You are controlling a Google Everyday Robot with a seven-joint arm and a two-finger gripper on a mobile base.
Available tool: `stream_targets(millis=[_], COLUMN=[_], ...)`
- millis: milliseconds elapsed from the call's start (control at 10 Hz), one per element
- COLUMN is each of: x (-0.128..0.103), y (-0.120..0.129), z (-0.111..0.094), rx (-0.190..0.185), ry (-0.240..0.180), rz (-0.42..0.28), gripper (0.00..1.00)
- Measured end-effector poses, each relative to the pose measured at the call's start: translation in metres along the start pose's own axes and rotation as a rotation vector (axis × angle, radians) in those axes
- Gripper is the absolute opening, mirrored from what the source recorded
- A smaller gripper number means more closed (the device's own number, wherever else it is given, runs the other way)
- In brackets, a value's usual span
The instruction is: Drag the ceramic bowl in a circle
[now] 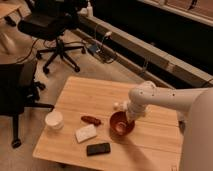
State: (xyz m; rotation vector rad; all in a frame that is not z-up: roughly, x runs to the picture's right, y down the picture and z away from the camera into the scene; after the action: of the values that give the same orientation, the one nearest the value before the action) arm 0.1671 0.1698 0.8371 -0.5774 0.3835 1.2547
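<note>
A: Jaws, can we see how they stand?
B: We cannot tell. Our gripper reaches down at the far rim of the bowl.
A: And where is the bowl?
B: On the wooden table, near its middle. The phone and the white packet lie near it, and the white cup stands well apart.

Ceramic bowl showed a glossy orange-red glaze. Table beneath it was pale, smooth, matt wood. Gripper sat at the bowl's right rim, on an arm that looked like smooth white plastic.
</note>
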Motion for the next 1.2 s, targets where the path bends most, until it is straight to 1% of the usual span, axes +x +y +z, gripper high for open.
stream_targets(millis=[100, 200, 400, 500, 600, 700, 900, 1000, 1200], x=[-0.004, -0.008, -0.007, -0.003, 0.004, 0.011, 0.036, 0.046, 0.076], y=[-0.01, -0.029, -0.059, -0.082, -0.102, -0.118, -0.156, -0.166, -0.181], z=[-0.006, -0.012, -0.012, -0.008, -0.004, -0.001, 0.005, 0.004, -0.002], rx=[0.021, 0.06, 0.117, 0.157, 0.189, 0.213, 0.274, 0.29, 0.325], ry=[-0.014, -0.025, -0.017, 0.0, 0.02, 0.037, 0.088, 0.103, 0.137], rz=[0.004, 0.013, 0.036, 0.06, 0.086, 0.108, 0.157, 0.164, 0.16], gripper=[0.0, 0.0, 0.0, 0.0, 0.0, 0.0, 0.0, 0.0, 0.0])
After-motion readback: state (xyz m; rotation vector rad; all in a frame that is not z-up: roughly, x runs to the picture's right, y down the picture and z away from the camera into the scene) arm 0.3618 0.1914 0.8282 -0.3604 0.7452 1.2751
